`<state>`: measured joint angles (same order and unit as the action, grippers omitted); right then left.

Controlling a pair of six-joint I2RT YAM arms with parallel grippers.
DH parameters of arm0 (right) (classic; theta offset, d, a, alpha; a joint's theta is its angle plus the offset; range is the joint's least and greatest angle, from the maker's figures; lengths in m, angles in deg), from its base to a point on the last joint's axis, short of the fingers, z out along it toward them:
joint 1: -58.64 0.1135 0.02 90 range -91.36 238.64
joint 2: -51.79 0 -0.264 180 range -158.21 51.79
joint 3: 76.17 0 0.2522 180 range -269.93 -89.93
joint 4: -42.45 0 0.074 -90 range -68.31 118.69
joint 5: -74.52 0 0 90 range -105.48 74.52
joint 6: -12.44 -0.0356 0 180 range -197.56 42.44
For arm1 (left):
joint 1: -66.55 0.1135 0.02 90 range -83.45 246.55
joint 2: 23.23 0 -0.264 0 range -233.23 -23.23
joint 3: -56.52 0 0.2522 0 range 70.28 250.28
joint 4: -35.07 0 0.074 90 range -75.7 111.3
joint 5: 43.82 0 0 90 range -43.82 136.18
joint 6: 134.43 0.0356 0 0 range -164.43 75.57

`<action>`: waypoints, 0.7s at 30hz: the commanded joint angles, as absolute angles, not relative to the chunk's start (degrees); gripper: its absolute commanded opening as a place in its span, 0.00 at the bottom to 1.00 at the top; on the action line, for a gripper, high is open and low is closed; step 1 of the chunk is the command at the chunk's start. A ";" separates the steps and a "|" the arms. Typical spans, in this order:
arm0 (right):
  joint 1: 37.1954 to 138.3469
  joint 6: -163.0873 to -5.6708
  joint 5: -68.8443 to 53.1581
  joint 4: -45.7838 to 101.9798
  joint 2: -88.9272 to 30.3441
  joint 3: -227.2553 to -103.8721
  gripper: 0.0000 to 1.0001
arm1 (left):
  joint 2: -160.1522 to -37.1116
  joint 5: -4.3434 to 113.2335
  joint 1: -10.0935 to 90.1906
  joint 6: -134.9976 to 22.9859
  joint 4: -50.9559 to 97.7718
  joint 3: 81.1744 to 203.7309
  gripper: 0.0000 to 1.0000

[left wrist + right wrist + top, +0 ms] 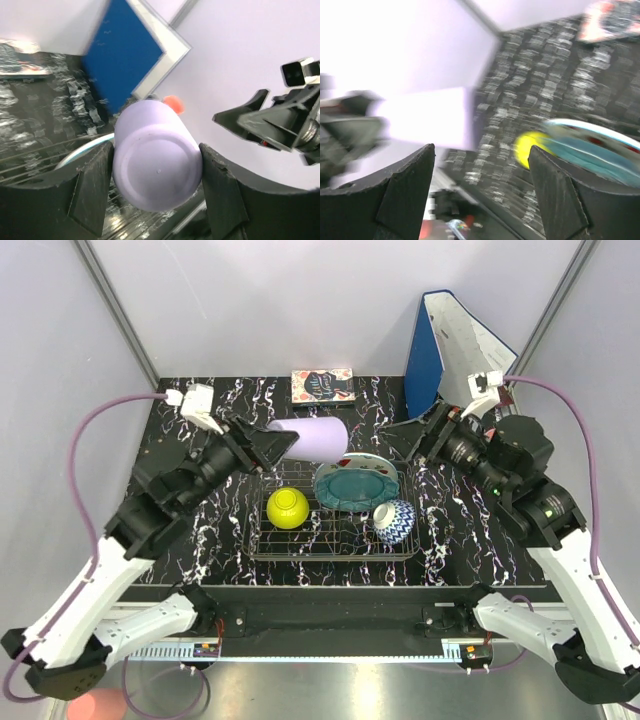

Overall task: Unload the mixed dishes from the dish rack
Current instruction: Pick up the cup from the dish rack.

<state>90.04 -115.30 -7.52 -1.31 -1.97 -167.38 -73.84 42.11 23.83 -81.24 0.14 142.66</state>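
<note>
Top external view gives us the left arm stretched from the near left corner toward the middle, its left gripper (278,445) level and aimed right, above the far left corner of the dish rack (330,542). In the left wrist view we see its 2 fingers (92,187) pressed against opposite sides of the lilac cup (156,172), which hangs on its side, base toward the wrist, long axis left to right, mouth toward the right gripper (418,443). That gripper, near the blue binder (425,360), has its fingers spread wide with nothing between them.
</note>
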 commanded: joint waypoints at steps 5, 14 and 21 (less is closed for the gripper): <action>90.37 -123.26 7.71 15.16 -0.50 -165.87 0.82 | -74.90 68.15 34.12 -100.76 30.87 132.34 0.00; 90.46 -123.80 8.68 16.04 0.02 -161.92 0.81 | -76.67 68.51 34.12 -103.75 33.96 132.60 0.00; 90.37 -124.15 10.52 18.84 -1.47 -161.38 0.80 | -76.40 68.60 33.94 -104.80 34.31 131.46 0.00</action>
